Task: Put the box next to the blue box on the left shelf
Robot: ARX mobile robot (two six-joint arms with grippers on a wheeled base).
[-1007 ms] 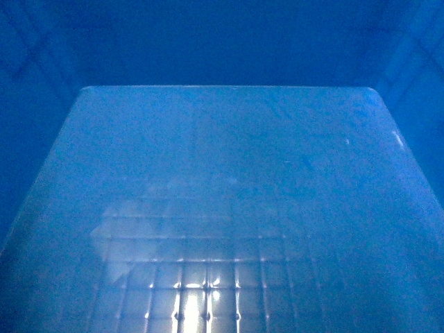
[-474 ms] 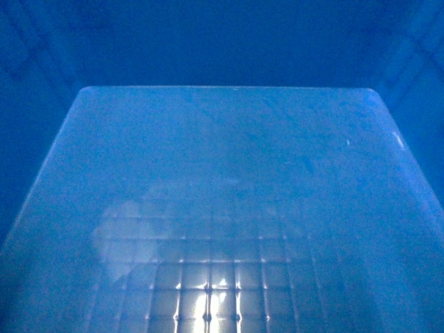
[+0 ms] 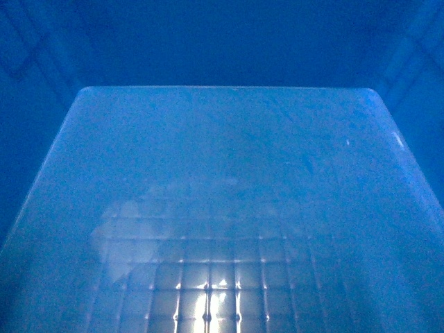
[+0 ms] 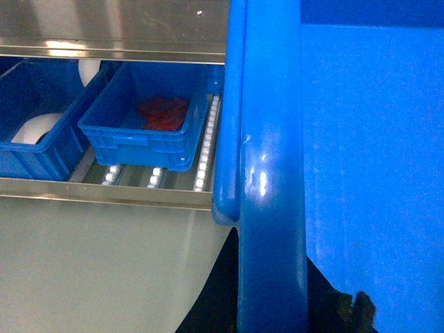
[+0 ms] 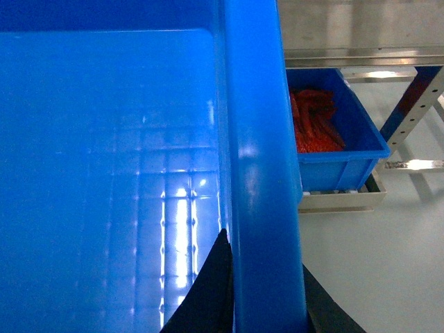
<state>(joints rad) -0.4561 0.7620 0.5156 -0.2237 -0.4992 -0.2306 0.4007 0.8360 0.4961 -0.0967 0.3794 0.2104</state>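
The box (image 3: 222, 173) fills the head view: a big open blue crate, its glossy grid floor catching light. My left gripper (image 4: 272, 305) is shut on the box's thick left rim (image 4: 267, 139), with a black finger (image 4: 215, 298) on each side. My right gripper (image 5: 267, 291) is shut on the right rim (image 5: 253, 125) in the same way, one finger (image 5: 208, 291) inside the crate. Beyond the left rim, a smaller blue box (image 4: 142, 128) holding red items sits on a metal roller shelf (image 4: 104, 191).
Another blue bin (image 4: 35, 135) with white things stands left of the red-filled one. A steel shelf board (image 4: 111, 28) runs above them. The right wrist view has a blue bin of red items (image 5: 333, 135) on a rack with a slotted post (image 5: 416, 104). Pale floor lies below.
Only the glare on the box's floor has shifted slightly; the box fills the head view as before.
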